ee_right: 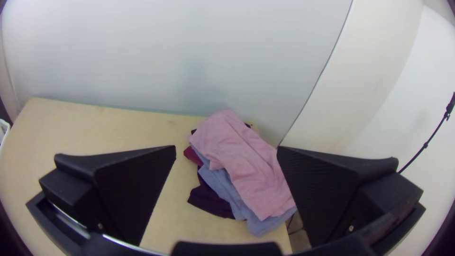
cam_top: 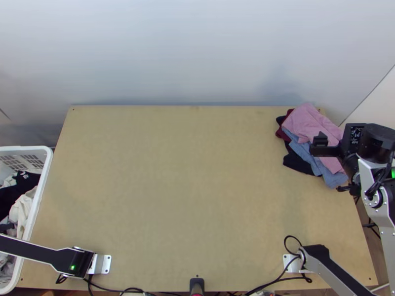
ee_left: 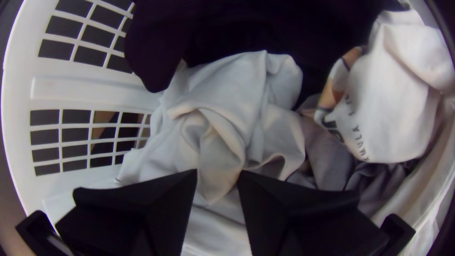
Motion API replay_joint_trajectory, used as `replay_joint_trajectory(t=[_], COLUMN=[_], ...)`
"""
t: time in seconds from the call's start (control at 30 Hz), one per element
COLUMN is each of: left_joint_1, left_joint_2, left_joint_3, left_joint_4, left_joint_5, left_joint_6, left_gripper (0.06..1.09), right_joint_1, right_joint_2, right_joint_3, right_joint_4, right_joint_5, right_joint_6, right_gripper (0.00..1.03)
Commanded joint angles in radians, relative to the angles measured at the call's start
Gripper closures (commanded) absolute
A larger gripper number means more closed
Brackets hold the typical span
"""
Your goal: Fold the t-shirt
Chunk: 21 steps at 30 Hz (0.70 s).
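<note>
- Your pale grey cloth (ee_left: 222, 109), probably the t-shirt, lay bunched in the white basket (ee_left: 90, 91).
- Your left gripper (ee_left: 217, 173) stood parted at its folds; pinching too deep risked dragging the printed garment (ee_left: 393, 95) along.
- Your right gripper (ee_right: 226, 150) was spread near the clothes pile (ee_right: 246, 166).

So both arms are basically a silver and black mix. The left arm (cam_top: 32, 250) has a long black panel with pale edging, plus a little green light (cam_top: 72, 268) on its joint. The right arm (cam_top: 380, 215) is silvery-grey with small screws, a chunky round black joint (cam_top: 377, 140) and black cable (cam_top: 377, 184). Right gripper (cam_top: 320, 143) is black, fingers (ee_right: 135, 189) wide and wedge-shaped.
</note>
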Motion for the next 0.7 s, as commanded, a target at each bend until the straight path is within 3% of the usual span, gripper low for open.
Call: replay_joint_trajectory(t=[0.0, 0.1, 0.2, 0.37, 0.53, 0.67], left_joint_1=[-0.002, -0.002, -0.002, 0.000, -0.009, -0.043], left_joint_2=[0.013, 0.024, 0.028, 0.008, -0.105, -0.260], left_joint_3=[0.004, 0.001, 0.001, 0.010, 0.072, 0.027], left_joint_4=[-0.001, 0.000, 0.011, -0.018, -0.310, -0.408], left_joint_5=[0.006, 0.006, 0.007, 0.018, 0.214, 0.348], left_joint_6=[-0.035, -0.036, -0.036, -0.070, -0.251, -0.343], left_gripper=[0.77, 0.82, 1.04, 1.04, 1.04, 1.04], right_joint_1=[-0.002, -0.001, -0.001, -0.001, -0.005, -0.015], right_joint_2=[0.001, 0.003, 0.003, 0.003, 0.003, 0.003], right_joint_3=[0.004, 0.007, 0.008, 0.008, -0.004, -0.015], right_joint_4=[-0.004, -0.004, -0.004, -0.006, -0.006, -0.004], right_joint_5=[0.000, 0.000, 0.000, 0.000, -0.002, -0.002], right_joint_6=[0.001, 0.001, 0.001, 0.002, 0.010, 0.011], right_gripper=[0.04, 0.04, 0.04, 0.04, 0.04, 0.04])
